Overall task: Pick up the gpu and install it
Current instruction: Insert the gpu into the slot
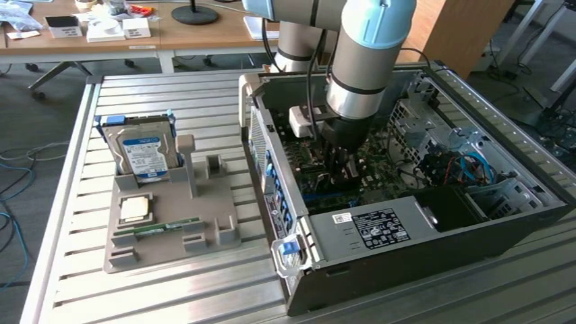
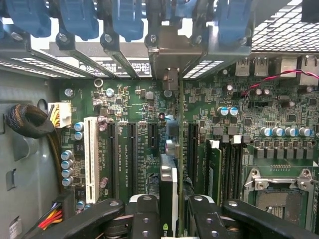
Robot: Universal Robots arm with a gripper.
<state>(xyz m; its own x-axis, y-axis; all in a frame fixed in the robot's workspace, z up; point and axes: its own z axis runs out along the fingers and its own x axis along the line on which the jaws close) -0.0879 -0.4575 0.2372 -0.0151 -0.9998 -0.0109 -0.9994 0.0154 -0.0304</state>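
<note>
The gripper [image 2: 168, 219] is reaching down inside the open computer case [image 1: 504, 229] and is clamping the gpu [image 2: 168, 191] edge-on between its black fingers [image 2: 144, 211]. The card is standing upright over the motherboard [image 2: 239, 124], in line with the black expansion slots [image 2: 132, 154], its metal end pointing toward the rear bracket bay [image 2: 172, 52]. Judged as light, stiff and fragile: a thin board with exposed components, liable to crack if twisted. The grip is sitting on the card's upper edge, both flat faces pinched, which appears sound. Whether its contacts are touching a slot cannot be told.
</note>
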